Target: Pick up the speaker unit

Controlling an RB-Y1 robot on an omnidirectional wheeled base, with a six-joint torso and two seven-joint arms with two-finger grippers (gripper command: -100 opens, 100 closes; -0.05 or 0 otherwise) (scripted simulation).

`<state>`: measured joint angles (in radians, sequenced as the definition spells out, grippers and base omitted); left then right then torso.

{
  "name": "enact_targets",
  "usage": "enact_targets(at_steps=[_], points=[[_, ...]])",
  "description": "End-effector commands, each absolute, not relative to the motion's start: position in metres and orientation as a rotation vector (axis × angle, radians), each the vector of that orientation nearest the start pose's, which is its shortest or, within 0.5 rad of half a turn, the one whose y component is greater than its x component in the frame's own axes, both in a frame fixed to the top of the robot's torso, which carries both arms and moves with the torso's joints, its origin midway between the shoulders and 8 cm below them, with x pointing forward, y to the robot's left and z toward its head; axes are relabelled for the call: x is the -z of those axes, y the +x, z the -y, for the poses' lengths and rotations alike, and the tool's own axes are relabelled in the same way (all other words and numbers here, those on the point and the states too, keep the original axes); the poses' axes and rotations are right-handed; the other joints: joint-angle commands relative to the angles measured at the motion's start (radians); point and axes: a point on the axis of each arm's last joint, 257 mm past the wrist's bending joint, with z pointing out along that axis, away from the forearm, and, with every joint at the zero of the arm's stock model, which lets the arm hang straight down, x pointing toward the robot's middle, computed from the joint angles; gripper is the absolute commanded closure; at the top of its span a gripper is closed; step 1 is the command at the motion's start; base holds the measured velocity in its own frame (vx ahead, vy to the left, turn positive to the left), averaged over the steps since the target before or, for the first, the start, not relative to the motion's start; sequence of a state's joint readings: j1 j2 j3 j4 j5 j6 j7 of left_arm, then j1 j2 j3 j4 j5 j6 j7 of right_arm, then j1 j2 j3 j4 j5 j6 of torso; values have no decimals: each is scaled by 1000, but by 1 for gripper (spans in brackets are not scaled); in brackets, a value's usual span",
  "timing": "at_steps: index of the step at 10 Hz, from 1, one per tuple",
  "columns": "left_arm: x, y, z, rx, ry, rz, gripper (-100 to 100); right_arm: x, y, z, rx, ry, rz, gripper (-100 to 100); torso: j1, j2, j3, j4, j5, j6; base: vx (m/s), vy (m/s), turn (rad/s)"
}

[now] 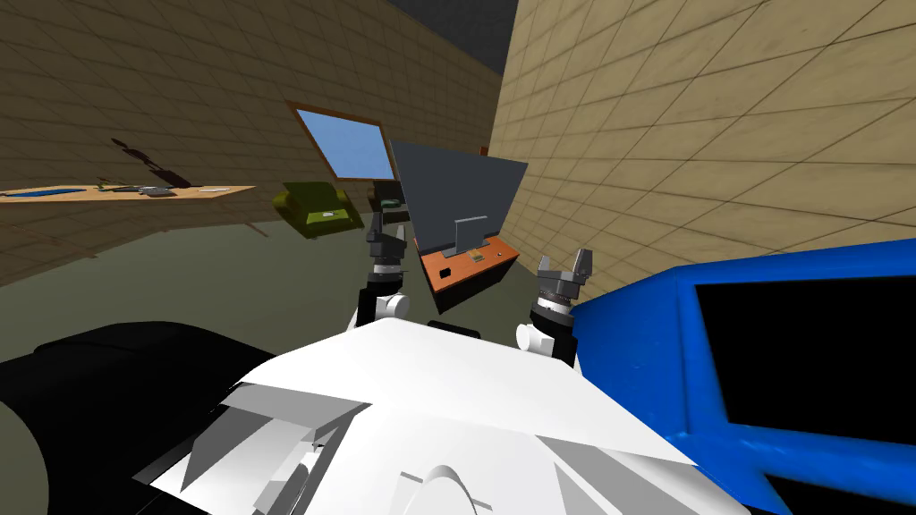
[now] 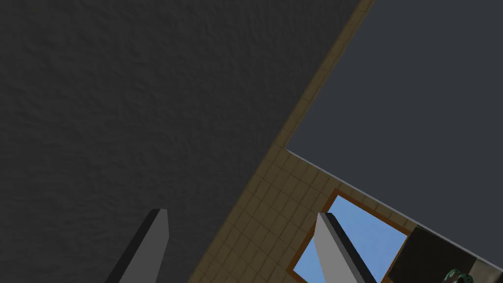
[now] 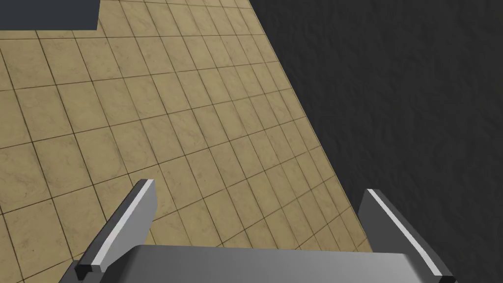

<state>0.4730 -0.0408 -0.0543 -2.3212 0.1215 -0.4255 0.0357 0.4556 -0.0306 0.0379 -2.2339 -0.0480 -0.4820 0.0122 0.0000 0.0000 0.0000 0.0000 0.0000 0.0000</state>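
Fig.: L gripper [image 1: 386, 234] and R gripper [image 1: 565, 262] held raised, fingers spread wide, empty, likely a carry pose, target out of reach. Speaker unit [image 1: 445, 268], prob. the small dark box, at TV stand [image 1: 499, 255] top's near corner.

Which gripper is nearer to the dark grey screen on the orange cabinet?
Left. The left gripper is close beside the edge of the screen; the right gripper stands apart, past the other end of the cabinet.
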Motion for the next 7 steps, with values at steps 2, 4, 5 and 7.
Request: enact_targets(at_steps=[2, 4, 5, 7], points=[[-27, 361, -269, 1487, -775, -587, -100, -14, 361, 266, -1370, 686, -631, 0, 0, 0, 0, 0, 0, 0, -1, -14, -52], [-12, 375, -265, 1491, -790, -669, -100, -14, 361, 266, -1370, 686, -631, 0, -1, 0, 0, 0, 0, 0, 7, -29, -81], [-2, 384, -264, 1491, -809, -710, -100, -14, 361, 266, -1370, 686, -631, 0, -2, -1, 0, 0, 0, 0, 6, -41, -101], [21, 404, -266, 1486, -867, -790, -100, -14, 361, 266, -1370, 686, -631, 0, -3, -1, 0, 0, -1, 0, 11, -51, -119]])
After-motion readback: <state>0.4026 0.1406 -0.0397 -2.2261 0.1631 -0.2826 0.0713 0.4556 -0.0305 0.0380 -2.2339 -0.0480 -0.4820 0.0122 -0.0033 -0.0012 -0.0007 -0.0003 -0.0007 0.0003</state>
